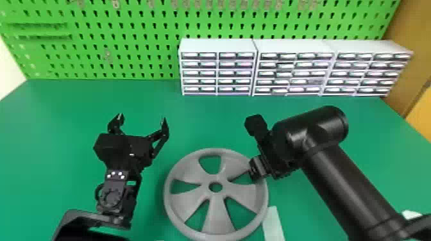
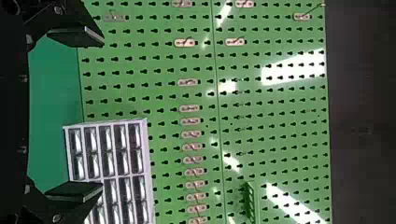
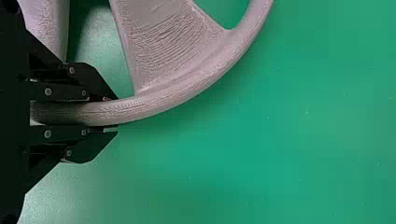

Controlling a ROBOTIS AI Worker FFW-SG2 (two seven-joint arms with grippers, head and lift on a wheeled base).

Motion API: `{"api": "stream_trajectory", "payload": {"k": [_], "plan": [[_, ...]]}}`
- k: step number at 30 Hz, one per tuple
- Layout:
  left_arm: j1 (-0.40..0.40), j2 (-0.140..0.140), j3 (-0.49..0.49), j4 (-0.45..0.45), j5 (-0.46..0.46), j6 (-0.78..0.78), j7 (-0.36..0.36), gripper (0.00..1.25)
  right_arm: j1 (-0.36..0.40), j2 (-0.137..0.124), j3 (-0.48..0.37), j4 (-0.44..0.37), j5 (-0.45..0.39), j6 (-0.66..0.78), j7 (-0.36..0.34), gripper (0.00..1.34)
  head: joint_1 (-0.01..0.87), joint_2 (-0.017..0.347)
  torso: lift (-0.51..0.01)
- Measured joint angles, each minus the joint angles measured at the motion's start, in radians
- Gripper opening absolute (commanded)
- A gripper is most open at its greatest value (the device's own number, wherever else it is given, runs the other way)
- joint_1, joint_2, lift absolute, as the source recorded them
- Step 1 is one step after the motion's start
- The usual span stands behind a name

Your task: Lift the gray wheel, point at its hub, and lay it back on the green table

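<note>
The gray wheel point(image 1: 216, 214) is being held by the right end effector point(image 1: 254, 170), whose two fingers are being kept together on its rim, one on either side. The rim is being gripped at the wheel's far right part, while the hub point(image 1: 215, 195) is being left uncovered, apart from both end effectors. Whether the wheel's underside is being touched by the table cannot be told.

The left end effector point(image 1: 142, 117) is being held to the left of the wheel and clear of it, its fingers spread apart and its tips being pointed toward the pegboard point(image 1: 154, 48).

Beneath the wheel, the green table point(image 1: 80, 105) is being seen through the gaps between the spokes. A white strip point(image 1: 274, 224) is being partly covered by the right side of the rim. At the back of the table, a row of drawer cabinets point(image 1: 218, 45) is being backed by the green pegboard, and a brown surface point(image 1: 407, 64) is being seen at the far right.

In the right wrist view, fine ridges are being shown on the rim and a spoke, with shadow being cast along the rim's outer edge. In the left wrist view, small hooks point(image 2: 190, 121), a slotted green bracket point(image 2: 251, 203) and bright reflections are being shown on the pegboard.
</note>
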Motion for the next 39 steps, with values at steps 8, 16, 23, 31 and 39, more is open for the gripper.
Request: {"api": "stream_trajectory", "payload": {"k": [8,16,23,31,39], "plan": [[0.001,0.0,0.0,0.0,0.0,0.0,0.0,1.06,0.005,-0.002,-0.012,-0.016,-0.002,-0.001,0.0,0.2,0.692,0.048,-0.093],[0.002,0.0,0.001,-0.001,-0.001,0.0,0.002,1.06,0.016,-0.005,-0.048,-0.074,0.003,-0.002,0.0,0.2,0.692,0.048,-0.093],[0.003,0.0,0.0,-0.001,-0.002,0.0,0.002,1.06,0.039,-0.007,-0.1,-0.176,0.035,-0.001,0.0,0.2,0.692,0.048,-0.093],[0.006,0.0,0.001,-0.001,-0.002,0.0,0.005,1.06,0.076,-0.01,-0.168,-0.281,0.038,-0.046,0.0,0.2,0.692,0.048,-0.093],[0.007,0.0,0.0,-0.002,-0.002,0.0,0.007,1.06,0.124,-0.011,-0.223,-0.362,0.034,-0.126,0.0,0.2,0.692,0.048,-0.093]]}}
